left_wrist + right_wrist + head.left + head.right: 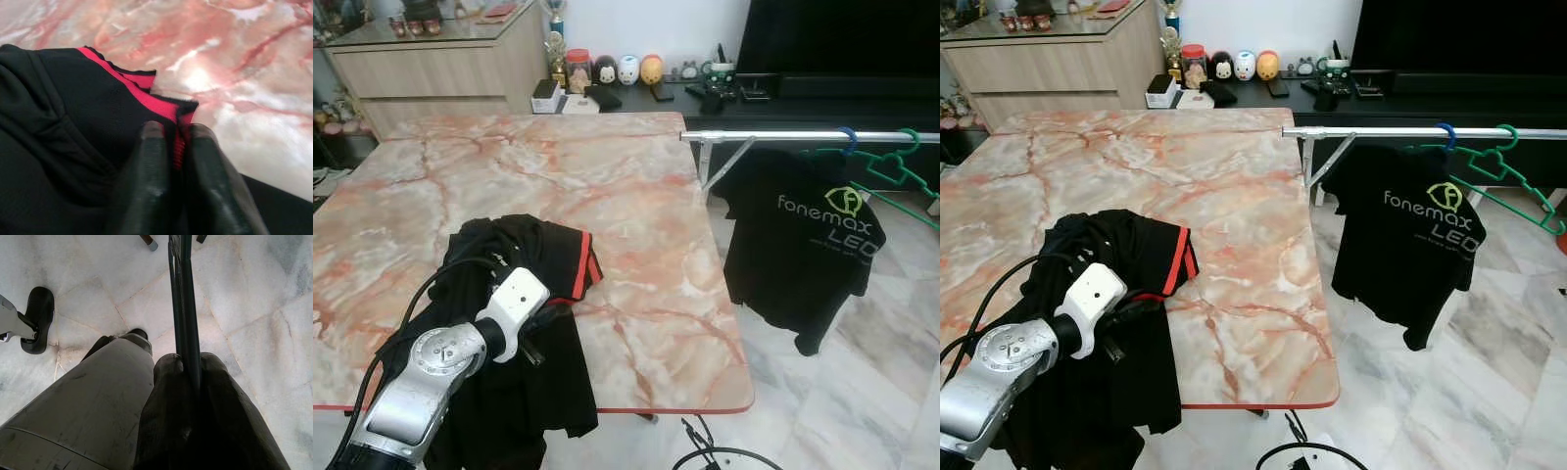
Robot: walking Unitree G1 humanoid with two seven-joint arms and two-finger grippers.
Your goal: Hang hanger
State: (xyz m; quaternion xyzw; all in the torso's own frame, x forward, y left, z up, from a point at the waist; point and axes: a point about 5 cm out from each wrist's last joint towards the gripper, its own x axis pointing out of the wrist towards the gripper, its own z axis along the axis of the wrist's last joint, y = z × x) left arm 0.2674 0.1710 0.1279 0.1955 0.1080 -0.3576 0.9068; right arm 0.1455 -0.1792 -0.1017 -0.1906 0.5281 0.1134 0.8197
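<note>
My left jaws (176, 142) pinch the red-trimmed black shirt (524, 259) on the desk (636, 215); my right jaws (190, 364) grip a thin green hanger (185, 293), probably, still unhung.

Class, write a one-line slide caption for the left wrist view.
Left tool shut on the red-trimmed edge of a black garment lying on the pink marble table.

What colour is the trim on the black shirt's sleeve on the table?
Red trim on the black shirt; clearest in the left wrist view.
</note>
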